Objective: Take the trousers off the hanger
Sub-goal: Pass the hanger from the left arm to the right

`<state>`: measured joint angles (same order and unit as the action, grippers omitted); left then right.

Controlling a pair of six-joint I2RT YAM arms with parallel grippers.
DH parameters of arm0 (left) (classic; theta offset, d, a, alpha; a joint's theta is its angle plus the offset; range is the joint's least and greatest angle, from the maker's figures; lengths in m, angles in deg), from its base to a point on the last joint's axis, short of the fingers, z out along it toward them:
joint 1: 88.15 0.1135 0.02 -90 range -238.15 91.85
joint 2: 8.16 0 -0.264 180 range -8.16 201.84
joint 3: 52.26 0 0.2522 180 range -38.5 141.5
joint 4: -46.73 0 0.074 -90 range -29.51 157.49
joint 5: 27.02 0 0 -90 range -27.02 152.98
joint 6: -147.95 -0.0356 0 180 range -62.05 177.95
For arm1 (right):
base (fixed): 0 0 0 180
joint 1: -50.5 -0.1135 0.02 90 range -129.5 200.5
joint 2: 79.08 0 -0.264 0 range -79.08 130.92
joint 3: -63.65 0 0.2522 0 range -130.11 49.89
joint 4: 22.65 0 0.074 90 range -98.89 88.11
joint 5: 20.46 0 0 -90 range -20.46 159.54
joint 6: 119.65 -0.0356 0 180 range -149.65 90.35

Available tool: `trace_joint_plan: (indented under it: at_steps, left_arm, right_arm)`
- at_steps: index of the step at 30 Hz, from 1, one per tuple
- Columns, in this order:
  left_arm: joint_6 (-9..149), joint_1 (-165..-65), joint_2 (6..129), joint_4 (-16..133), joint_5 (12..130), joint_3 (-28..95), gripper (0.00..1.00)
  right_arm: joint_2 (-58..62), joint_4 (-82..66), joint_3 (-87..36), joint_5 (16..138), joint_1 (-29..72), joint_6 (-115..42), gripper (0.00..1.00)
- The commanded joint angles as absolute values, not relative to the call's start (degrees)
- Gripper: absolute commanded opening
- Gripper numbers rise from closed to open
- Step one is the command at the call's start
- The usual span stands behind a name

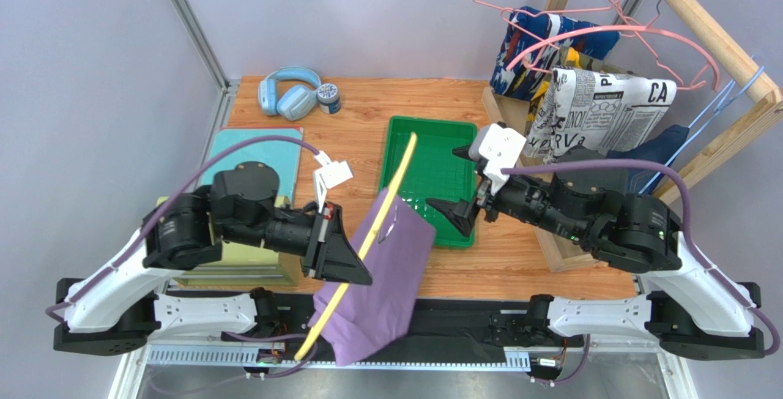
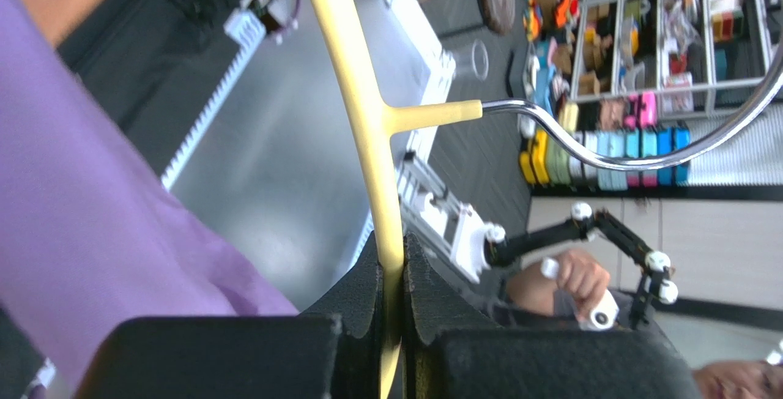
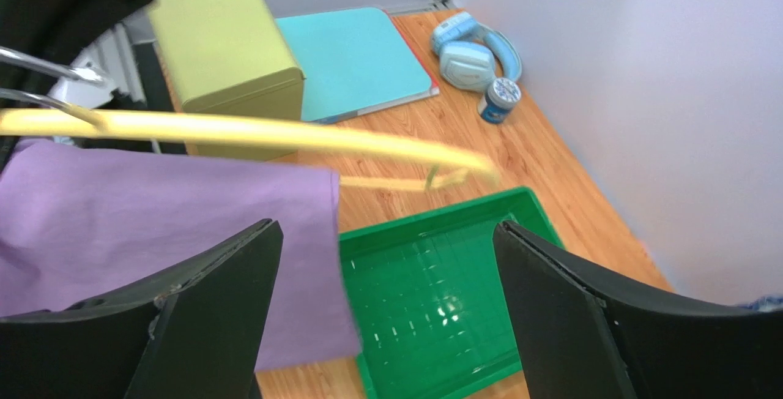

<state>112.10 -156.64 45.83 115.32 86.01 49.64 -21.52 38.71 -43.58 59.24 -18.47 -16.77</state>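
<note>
Left pincer (image 2: 393, 275) is clamped tight on the yellow hanger (image 2: 368, 114). The purple trousers (image 1: 381, 280) drape over the hanger, just nearward of the green tray (image 1: 439, 156). Right pincer (image 3: 386, 243) gapes empty at that tray's near corner. The cloth looks light and limp, best pinched at a hanging edge.

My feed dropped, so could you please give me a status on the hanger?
Left gripper shut on yellow hanger. Right gripper open, beside purple trousers, above green tray. Trousers draped over hanger. Nothing in the way.
</note>
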Motion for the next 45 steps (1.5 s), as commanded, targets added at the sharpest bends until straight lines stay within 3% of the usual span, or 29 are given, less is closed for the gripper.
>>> trace_joint_plan:
  at_steps: [1,9,14,20,23,25,26,27,31,34,38,40,41,45]
  left_arm:
    - [116.82,-156.53,42.9,102.96,99.44,44.04,0.0]
    - [116.75,-156.62,43.52,101.45,107.45,43.24,0.0]
    - [116.04,-156.62,44.48,101.71,111.57,43.33,0.0]
    - [115.25,-156.53,46.5,103.47,113.52,44.12,0.0]
    - [114.9,-156.62,47.29,103.65,113.87,45.52,0.0]
    - [114.64,-156.53,47.65,103.91,113.87,46.23,0.0]
    - [114.46,-156.53,47.73,104.17,113.78,46.67,0.0]
    - [114.29,-156.62,47.91,104.44,113.69,46.84,0.0]
    - [114.98,-156.53,47.3,104.09,110.98,46.49,0.0]
    - [116.73,-156.53,45.72,103.04,105.88,46.41,0.02]
    - [112.63,-156.53,44.48,110.98,91.96,52.61,0.58]
    - [110.25,-156.53,44.48,117.06,84.03,57.54,0.66]
    - [109.37,-156.44,44.4,123.45,73.8,62.88,0.69]
    - [113.39,-156.44,39.15,130.37,49.57,68.56,0.7]
  right_arm:
    - [-21.6,44.95,-45.2,71.79,-18.41,-3.12,0.9]
    - [-20.28,49.47,-44.07,92.71,-18.5,-4.07,0.89]
    - [-17.74,48.77,-43.45,98.45,-18.5,-5.22,0.88]
    - [-15.36,49.3,-44.24,103.47,-18.5,-6.62,0.79]
    - [-15.53,47.99,-42.32,107.41,-18.41,-9.08,0.69]
    - [-15.88,45.71,-40.73,110.76,-18.41,-13.01,0.49]
    - [-16.15,45.17,-39.59,111.46,-18.41,-14.08,0.35]
    - [-16.24,44.38,-39.06,111.99,-18.5,-15.75,0.0]
    - [-16.85,41.93,-37.74,114.89,-18.58,-24.36,0.0]
    - [-21.74,34.84,-32.66,109.03,-18.76,-31.74,0.0]
    - [-28.52,26.27,-25.53,99.62,-18.85,-39.66,0.0]
    - [-29.94,28.45,-25.0,96.45,-18.94,-40.29,0.0]
    - [-31.95,28.81,-24.47,94.44,-18.85,-40.63,0.0]
    - [-33.55,34.77,-25.25,81.11,-18.85,-41.6,0.0]
